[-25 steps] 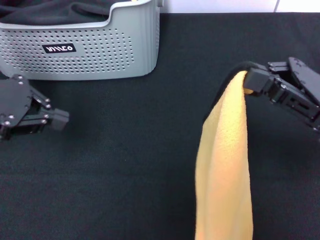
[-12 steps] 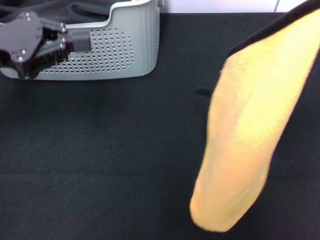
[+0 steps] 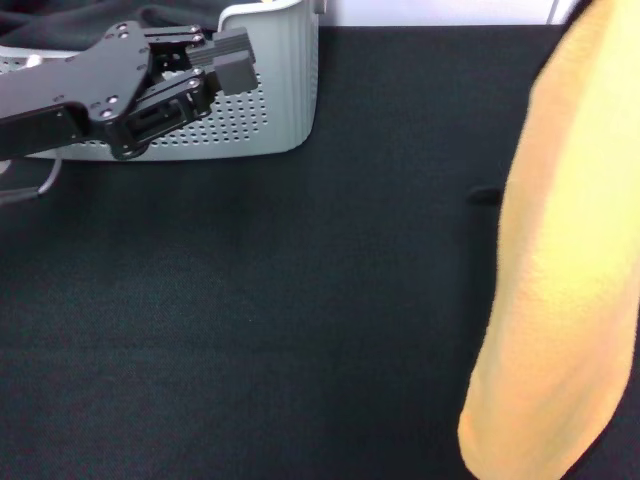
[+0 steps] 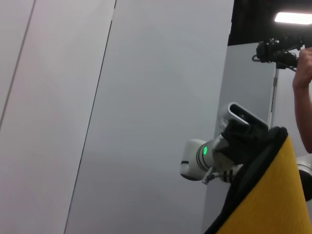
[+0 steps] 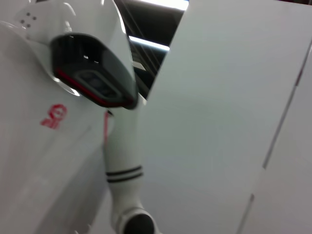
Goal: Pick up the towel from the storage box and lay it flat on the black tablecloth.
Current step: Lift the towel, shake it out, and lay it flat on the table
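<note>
The towel hangs lifted at the frame's right edge, clear of the black tablecloth, apparently for spreading; its holder, the right gripper, is out of frame; at upper left, the left gripper, fingers nearly together, holding nothing, hovers before the storage box.

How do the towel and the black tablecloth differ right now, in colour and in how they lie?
The towel is yellow-orange; the black tablecloth is matte black. The towel hangs in a long drooping fold on the robot's right, raised above the surface, while the tablecloth lies spread flat. The towel is a narrow strip in the head view; the tablecloth fills most of it. Both are soft cloth.
</note>
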